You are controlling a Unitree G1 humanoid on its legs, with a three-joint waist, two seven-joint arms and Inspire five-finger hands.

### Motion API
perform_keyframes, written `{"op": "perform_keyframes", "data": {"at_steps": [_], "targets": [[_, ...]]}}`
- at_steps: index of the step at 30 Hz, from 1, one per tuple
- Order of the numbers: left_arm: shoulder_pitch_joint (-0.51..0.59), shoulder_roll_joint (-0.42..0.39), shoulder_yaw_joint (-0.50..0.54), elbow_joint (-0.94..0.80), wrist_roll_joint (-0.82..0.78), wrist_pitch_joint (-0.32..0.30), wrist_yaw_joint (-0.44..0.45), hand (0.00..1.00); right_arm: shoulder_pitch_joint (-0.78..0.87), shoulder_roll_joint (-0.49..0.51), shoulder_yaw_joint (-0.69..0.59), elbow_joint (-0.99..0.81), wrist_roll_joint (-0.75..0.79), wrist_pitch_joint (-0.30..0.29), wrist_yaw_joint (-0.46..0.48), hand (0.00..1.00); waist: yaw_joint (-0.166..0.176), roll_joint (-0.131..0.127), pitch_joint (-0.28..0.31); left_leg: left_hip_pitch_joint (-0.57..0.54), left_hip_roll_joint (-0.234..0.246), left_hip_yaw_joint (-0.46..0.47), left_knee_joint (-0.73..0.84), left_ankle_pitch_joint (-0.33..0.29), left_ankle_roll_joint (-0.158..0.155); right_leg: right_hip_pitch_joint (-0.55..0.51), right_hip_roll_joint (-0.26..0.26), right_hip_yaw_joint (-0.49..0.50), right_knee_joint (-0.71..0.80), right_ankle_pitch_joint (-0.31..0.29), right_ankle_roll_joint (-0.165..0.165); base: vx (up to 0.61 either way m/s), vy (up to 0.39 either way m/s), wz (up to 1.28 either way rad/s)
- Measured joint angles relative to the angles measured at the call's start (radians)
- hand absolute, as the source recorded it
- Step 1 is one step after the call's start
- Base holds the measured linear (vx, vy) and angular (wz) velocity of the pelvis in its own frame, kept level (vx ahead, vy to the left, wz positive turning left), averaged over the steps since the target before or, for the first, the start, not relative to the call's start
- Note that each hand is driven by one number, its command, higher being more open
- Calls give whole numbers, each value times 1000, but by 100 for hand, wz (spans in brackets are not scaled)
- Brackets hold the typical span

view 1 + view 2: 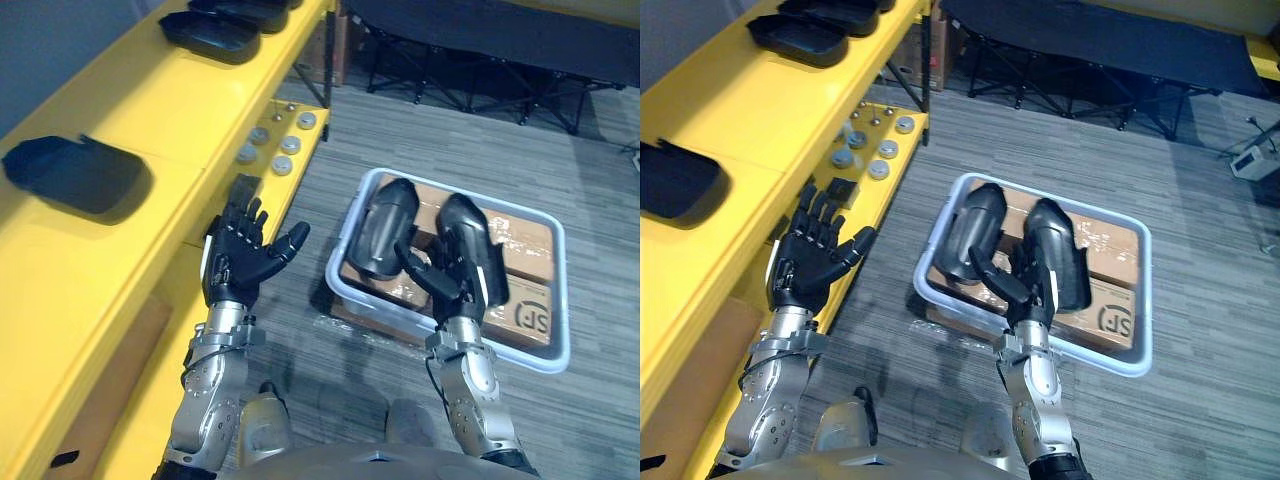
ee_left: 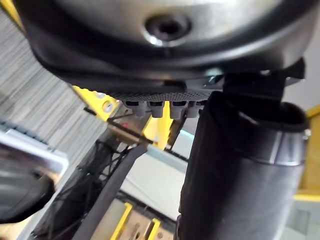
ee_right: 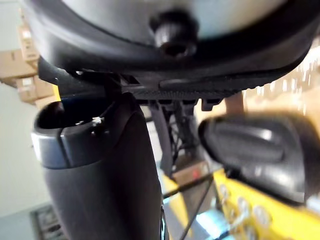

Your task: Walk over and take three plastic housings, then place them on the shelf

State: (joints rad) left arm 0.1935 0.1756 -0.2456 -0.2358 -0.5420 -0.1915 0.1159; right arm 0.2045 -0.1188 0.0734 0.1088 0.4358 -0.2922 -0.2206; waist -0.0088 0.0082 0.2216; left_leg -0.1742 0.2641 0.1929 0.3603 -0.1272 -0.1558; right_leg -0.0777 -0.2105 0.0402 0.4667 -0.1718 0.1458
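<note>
1. Two black plastic housings lie side by side in a white tray [image 1: 562, 300] on the floor: the left housing [image 1: 385, 222] and the right housing [image 1: 480, 238]. Both rest on cardboard boxes [image 1: 525, 262] inside the tray.
2. The right hand [image 1: 440, 285] is over the tray, in front of the right housing. Its fingers are straight and its thumb points toward the left housing. It grips nothing; contact with the right housing cannot be determined.
3. The left hand [image 1: 235, 258] is raised, with fingers spread and nothing held, just beside the front edge of the yellow shelf [image 1: 150, 110].
4. On the shelf top lie a near shelf housing [image 1: 78, 177] and far shelf housings [image 1: 210, 37].
5. Round metal pieces [image 1: 285, 145] sit on the lower shelf level.
</note>
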Motion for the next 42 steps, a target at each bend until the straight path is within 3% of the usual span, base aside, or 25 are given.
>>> {"op": "perform_keyframes", "data": {"at_steps": [1, 2, 4, 6, 8, 9, 10, 13, 15, 17, 19, 23, 25, 28, 29, 32, 36, 39, 42], "targets": [[-12, -5, -25, 14, -2, 19, -1, 100, 24, -1, -27, 0, 2, 3, -8, 100, -4, 11, -9, 2, 16, -23, -21, 26, -21, 5, 17, -15, -20, -26, 36, 21, -387, -14], [-13, -13, -63, 20, -12, 40, 0, 100, 47, -5, -67, -2, 3, 8, -7, 100, -30, 24, -20, 8, 34, -62, -55, 48, -33, 24, 44, -37, -50, -60, 35, 37, -435, -9], [-30, -29, -114, 31, -33, 80, 0, 100, 67, -17, -128, -3, 5, 22, -2, 100, -68, 37, -29, 13, 65, -87, -77, 81, -14, 42, 81, -64, -73, -84, 29, 23, -370, 1], [-24, -44, -140, 32, -35, 116, -4, 100, 107, -40, -184, -19, 7, 30, 23, 100, -84, 30, -37, 11, 87, -104, -61, 150, 87, 54, 108, -94, -71, -85, 26, -4, -232, -6], [-5, -46, -139, 31, -35, 122, -6, 100, 135, -59, -192, -63, 2, 23, 32, 100, -82, 33, -47, 19, 87, -103, -52, 190, 122, 56, 111, -92, -68, -85, 23, -24, -218, -23], [4, -48, -137, 32, -35, 122, -7, 100, 135, -71, -192, -74, 3, 22, 39, 100, -79, 33, -50, 24, 85, -103, -56, 190, 121, 49, 110, -88, -66, -85, 22, -21, -84, -61], [17, -50, -137, 32, -35, 122, -10, 100, 116, -99, -191, -85, 3, 18, 59, 100, -66, 47, -76, 28, 56, -123, -61, 164, 90, 16, 101, -61, -67, -87, -9, -6, -4, -66], [11, -56, -133, 31, -35, 122, -22, 100, 59, -131, -189, -70, 5, 21, 80, 100, -55, 70, -83, 27, -1, -155, -31, 65, 70, -17, 82, -28, -67, -95, -22, -28, 82, -43], [11, -54, -130, 31, -35, 125, -40, 100, 33, -132, -186, -28, 4, 23, 81, 100, -47, 68, -81, 42, -12, -155, -35, 19, 61, -14, 70, -28, -65, -94, -22, -66, 177, -13], [6, -28, -118, 31, -35, 134, -67, 100, -38, -132, -196, 51, -9, 30, 60, 100, -45, 61, -81, 59, -33, -155, -72, -21, -5, -19, 42, -33, -76, -80, 4, -103, 289, -1], [2, -7, -108, 31, -34, 144, -72, 100, -88, -134, -218, 109, -9, 40, 47, 100, -39, 38, -67, 44, -56, -153, -74, -15, -16, -15, 18, -35, -120, -42, 18, -137, 264, 2], [-40, 53, -88, 31, -33, 150, -40, 100, -274, -170, -296, 309, -37, 70, -27, 100, -18, 3, -34, -57, -98, -178, -78, 28, 6, -6, -15, -91, -306, 108, 25, -185, 174, 19], [-83, 69, -71, 31, -15, 149, -14, 100, -376, -213, -302, 378, -36, 76, -66, 100, -16, 4, -1, -92, -107, -198, -91, 55, 18, -10, -16, -117, -356, 160, 10, -210, 97, 30], [-165, 77, -51, 31, 0, 144, -6, 100, -553, -300, -301, 449, -36, 78, -135, 100, 9, 11, 64, -145, -116, -216, -119, 102, 12, -41, -22, -162, -392, 169, 6, -195, 10, 25], [-192, 77, -51, 31, 0, 142, -3, 100, -632, -357, -300, 480, -37, 78, -162, 100, 13, 34, 95, -158, -116, -235, -155, 142, 9, -53, -17, -183, -401, 175, 15, -127, -45, 25], [-190, 71, -63, 31, 0, 136, -4, 100, -722, -413, -299, 530, -36, 81, -201, 100, 18, 57, 113, -161, -110, -255, -241, 215, 7, -81, -6, -203, -399, 187, 22, -104, -63, 24], [-221, 80, -64, 37, -3, 129, -14, 100, -799, -477, -295, 647, -35, 91, -198, 100, 29, 54, 157, -147, -107, -257, -293, 253, 3, -85, -5, -211, -399, 201, 24, -3, -24, 6], [-264, 80, -58, 91, -7, 105, -14, 100, -878, -520, -248, 772, -36, 141, -178, 100, 34, 55, 157, -145, -108, -258, -344, 286, 3, -105, -7, -217, -397, 205, 24, -2, -7, 5], [-303, 78, -69, 135, -42, 100, -14, 100, -969, -560, -216, 895, -37, 202, -138, 100, 35, 83, 176, -143, -113, -273, -377, 310, 6, -114, -12, -234, -384, 206, 25, -16, -9, 14]]}}
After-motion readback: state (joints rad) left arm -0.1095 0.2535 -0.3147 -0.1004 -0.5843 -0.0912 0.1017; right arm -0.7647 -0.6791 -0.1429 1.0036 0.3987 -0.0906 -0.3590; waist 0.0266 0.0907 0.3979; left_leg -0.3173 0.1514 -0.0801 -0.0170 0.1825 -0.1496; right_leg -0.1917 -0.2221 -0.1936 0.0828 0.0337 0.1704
